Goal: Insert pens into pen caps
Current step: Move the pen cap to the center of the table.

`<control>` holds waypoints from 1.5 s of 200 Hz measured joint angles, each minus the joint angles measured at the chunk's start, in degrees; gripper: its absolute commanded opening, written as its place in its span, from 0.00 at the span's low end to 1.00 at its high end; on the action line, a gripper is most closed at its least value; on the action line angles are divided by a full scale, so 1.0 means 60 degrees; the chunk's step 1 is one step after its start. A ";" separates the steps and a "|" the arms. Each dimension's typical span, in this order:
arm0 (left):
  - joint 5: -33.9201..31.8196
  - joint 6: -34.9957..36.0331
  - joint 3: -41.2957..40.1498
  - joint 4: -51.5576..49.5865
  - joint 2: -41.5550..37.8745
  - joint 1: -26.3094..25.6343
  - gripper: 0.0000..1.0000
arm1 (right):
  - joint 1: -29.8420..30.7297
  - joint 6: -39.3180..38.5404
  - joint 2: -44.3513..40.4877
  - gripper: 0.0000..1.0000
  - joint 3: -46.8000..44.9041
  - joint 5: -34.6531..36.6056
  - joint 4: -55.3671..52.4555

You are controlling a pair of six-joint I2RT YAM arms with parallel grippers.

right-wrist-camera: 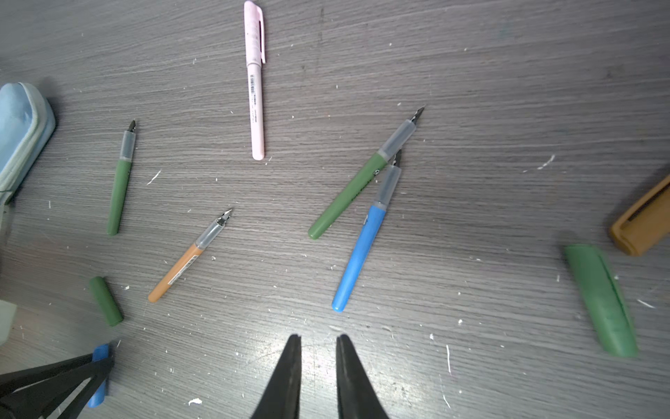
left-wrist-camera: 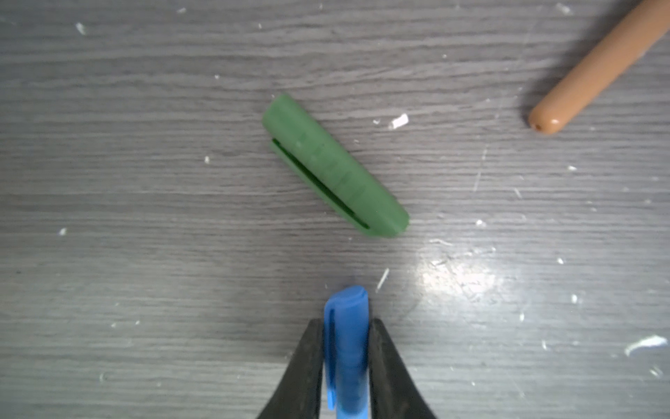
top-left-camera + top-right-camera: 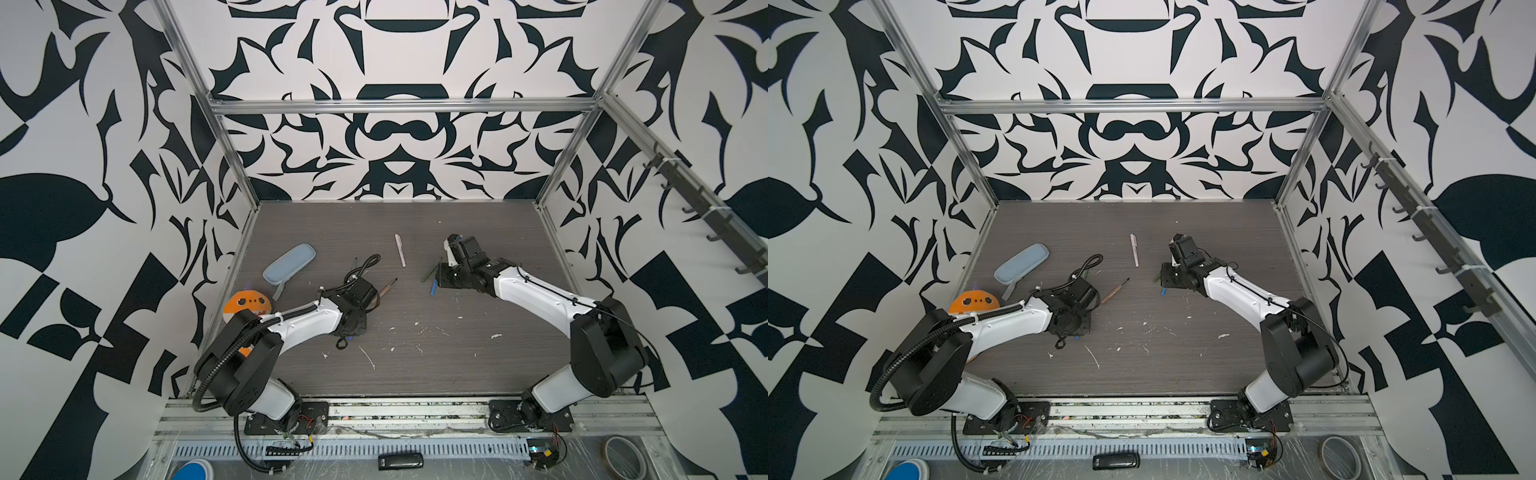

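On the near left of the grey desk, the left end effector is closed tight on the blue cap, which is pinched between its two black fingers. Just beyond it, and not touching it, a green cap lies flat on its side. A little farther toward the middle rests the orange-brown pen, uncapped, with its dark tip pointing far and right.

Right of centre, the right end effector hangs over the desk holding nothing, with only a narrow gap between its fingers. Ahead of it lies the uncapped blue pen. A green pen lies against the clear section near the blue pen's tip. In the right wrist view a second green cap and the orange-brown cap lie close together off to one side, both empty.

Farther back on the left, a second green pen lies bare-tipped near the pale blue pencil case. Farthest of all, near the middle of the desk, is the pink pen, with its pink cap already fitted.
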 measured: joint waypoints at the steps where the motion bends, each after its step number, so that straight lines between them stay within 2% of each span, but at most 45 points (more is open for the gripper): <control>1: 0.0000 0.0000 0.0000 0.0000 -0.0004 -0.0007 0.25 | 0.0000 0.0000 -0.0007 0.21 -0.0004 0.0004 0.0000; 78: -0.0011 -0.0277 0.0623 -0.0091 0.0087 -0.1016 0.25 | 0.0000 0.0047 -0.0109 0.22 -0.0058 0.0011 0.0004; 129: 0.0015 -0.0291 0.1989 0.0018 0.1370 -0.1559 0.25 | -0.0007 0.0036 -0.0215 0.21 -0.0219 0.0160 0.0007; 202: 0.0255 0.0313 0.4845 0.0423 0.3978 -0.1621 0.25 | -0.0350 0.0004 -0.0211 0.21 -0.0565 0.0259 -0.0073; 266: 0.0233 0.0648 0.6058 0.0430 0.4801 -0.1534 0.29 | -0.0474 0.0015 0.0393 0.21 -0.0444 0.0215 -0.0102; 300: 0.0368 0.0761 0.6175 0.0423 0.4852 -0.1483 0.36 | -0.0474 0.0051 0.0936 0.23 -0.0084 0.0186 -0.0262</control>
